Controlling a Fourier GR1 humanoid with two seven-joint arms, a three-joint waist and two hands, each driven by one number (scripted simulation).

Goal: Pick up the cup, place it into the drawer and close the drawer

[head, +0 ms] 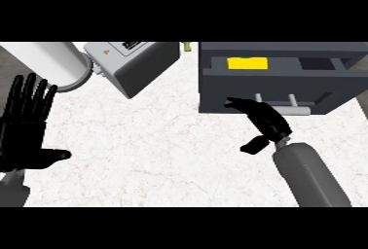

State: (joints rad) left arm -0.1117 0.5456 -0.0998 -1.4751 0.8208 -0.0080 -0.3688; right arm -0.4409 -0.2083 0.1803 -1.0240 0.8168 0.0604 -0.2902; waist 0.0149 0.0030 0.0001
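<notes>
Inside drawer [215, 92]: cup [247, 63], apart from right fingers [251, 108].

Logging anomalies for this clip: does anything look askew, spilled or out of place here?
Only the grey box stands out: it sits turned at an angle, while the drawer unit beside it lies square. Nothing looks spilled or damaged.

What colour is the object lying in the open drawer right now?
The object is yellow, clearest in the head view, inside the dark grey drawer.

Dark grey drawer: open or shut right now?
Open. The dark grey drawer is pulled out; its inside shows, with a yellow object in it.
</notes>
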